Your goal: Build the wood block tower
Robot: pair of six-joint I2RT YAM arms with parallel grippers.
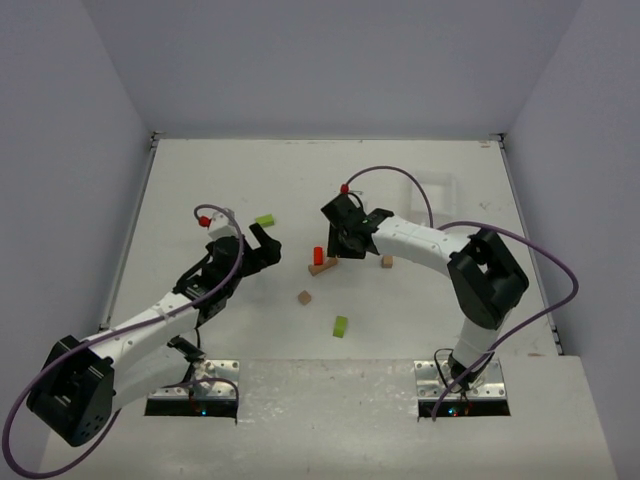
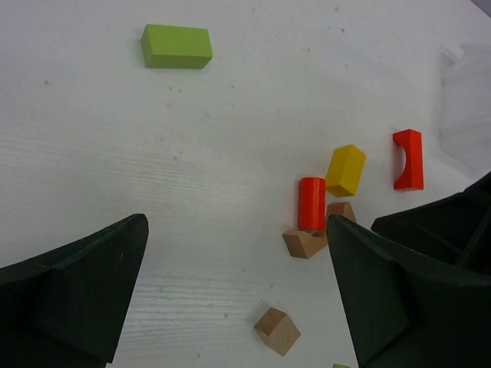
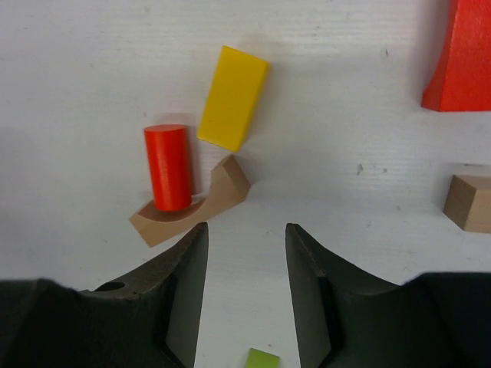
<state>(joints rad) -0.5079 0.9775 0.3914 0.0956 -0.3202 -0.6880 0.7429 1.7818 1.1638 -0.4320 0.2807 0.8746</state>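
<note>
Right gripper (image 3: 245,230) fingers sit a little apart, empty, near the red cylinder (image 3: 167,166) lying with one end against a brown curved block (image 3: 226,184); the left gripper (image 2: 236,222) is spread wide, empty. That cylinder looks light, hard and slippery, so pinch its middle gently.

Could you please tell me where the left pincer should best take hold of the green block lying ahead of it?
Grip the green block across its two long sides at mid-length, coming straight down: it lies flat on the table, longer than wide, both long sides free.
</note>
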